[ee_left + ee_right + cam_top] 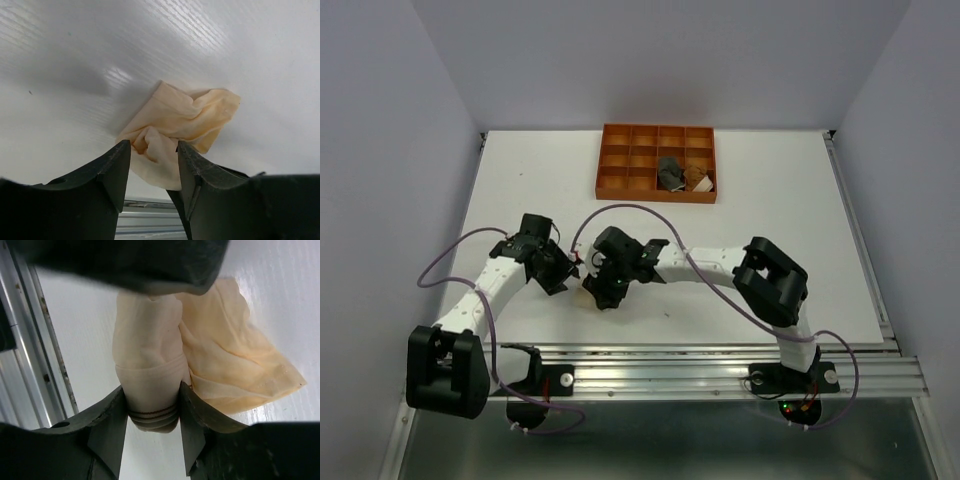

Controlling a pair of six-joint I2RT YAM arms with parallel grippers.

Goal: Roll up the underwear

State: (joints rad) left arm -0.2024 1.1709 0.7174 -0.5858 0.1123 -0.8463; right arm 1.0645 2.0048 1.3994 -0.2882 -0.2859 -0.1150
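Right wrist view, jaws: the right gripper (152, 392) was seen clamped on the rolled end of the pale peach underwear (150, 355), at lower centre.
Left wrist view, jaws: the left gripper (154, 150) was seen parted, with nothing gripped.
Fabric: a loose tail was left spread on the table (280, 300), right of frame.
Risk: the roll could be loosened, as only one end was pinched.

Looks down between the parted dark fingers (107, 172) of the left gripper (154, 146) onto crumpled pale peach underwear (175, 122) lying on the white table (70, 55), with a metal rail (145, 222) below the gap.
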